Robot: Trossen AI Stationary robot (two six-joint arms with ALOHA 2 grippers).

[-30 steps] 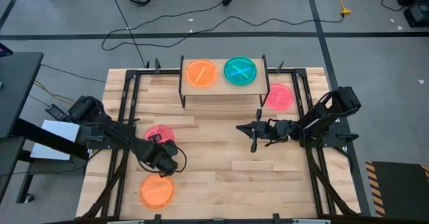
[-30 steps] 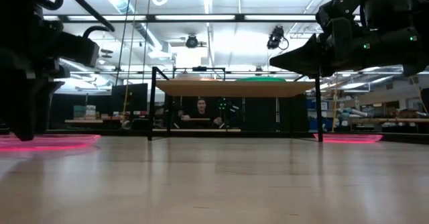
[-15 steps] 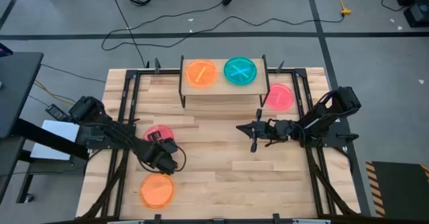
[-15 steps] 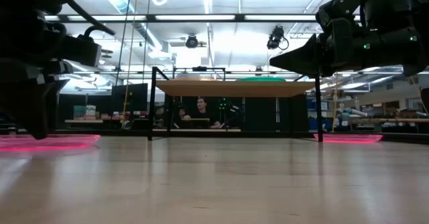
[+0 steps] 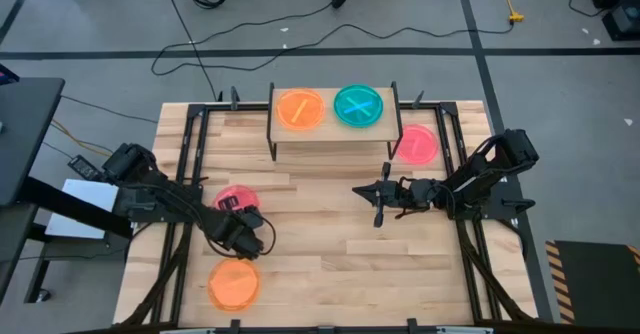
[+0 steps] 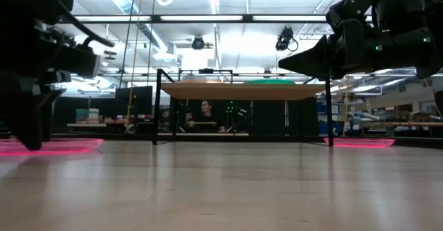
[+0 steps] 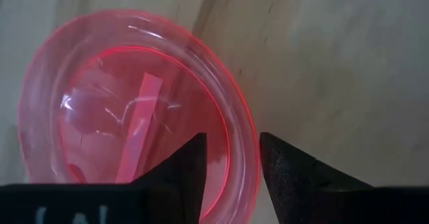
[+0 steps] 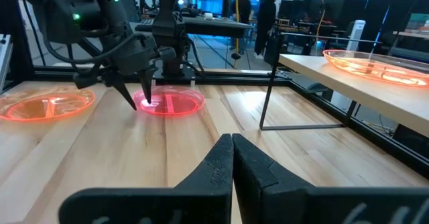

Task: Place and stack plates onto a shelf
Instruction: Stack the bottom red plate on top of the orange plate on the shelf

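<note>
An orange plate [image 5: 300, 109] and a teal plate [image 5: 358, 105] lie side by side on the shelf [image 5: 331, 134] at the table's far edge. One pink plate [image 5: 233, 196] lies flat on the table's left half. My left gripper [image 5: 241, 219] is open above its near edge. In the left wrist view the gripper [image 7: 232, 140] has one finger over the plate's [image 7: 107, 117] inside and one outside its rim. Another pink plate [image 5: 416, 144] lies right of the shelf. A second orange plate [image 5: 234, 285] lies near the near edge. My right gripper [image 5: 360, 190] hovers shut over mid-table. My left gripper comes from above, pointing down, and stands astride the pink plate's rim [image 7: 251, 174] at its near edge, one finger [image 7: 191, 163] inside and one [image 7: 285, 170] outside. I cannot tell whether either finger touches the rim. The plate lies flat on the table.
The shelf's thin black legs [image 6: 156, 106] stand on the table's far part, with open space beneath the board. Black frame rails [image 5: 190, 144] run along both sides of the tabletop. A person [image 6: 205, 113] sits in the room beyond the table.
My left gripper has come down a little onto the near edge of the left pink plate. The plates and my right arm have kept still.
</note>
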